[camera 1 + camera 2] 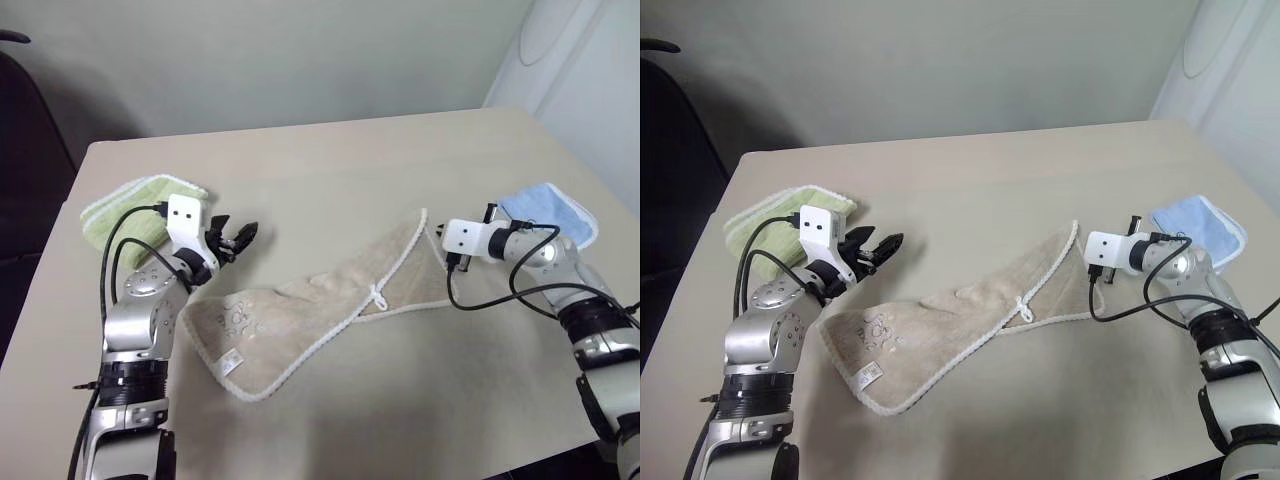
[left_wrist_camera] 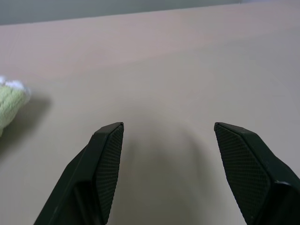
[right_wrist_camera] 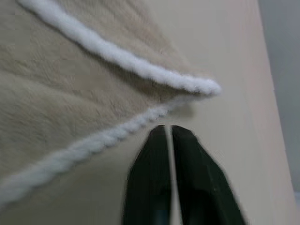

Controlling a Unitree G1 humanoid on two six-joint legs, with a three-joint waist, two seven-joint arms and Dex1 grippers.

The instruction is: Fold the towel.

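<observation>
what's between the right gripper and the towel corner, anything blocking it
Nothing visible. The right gripper sits just off the towel at its white-edged corner, with only bare table between. The blue towel lies behind the arm, out of the way.

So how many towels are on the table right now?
3: the beige towel spread mid-table, a green folded towel at the robot's left, a light blue folded towel at its right.

Right gripper [image 3: 168, 129] fingers nearly together, just beside the towel's [image 3: 56, 84] white-edged corner.
</observation>
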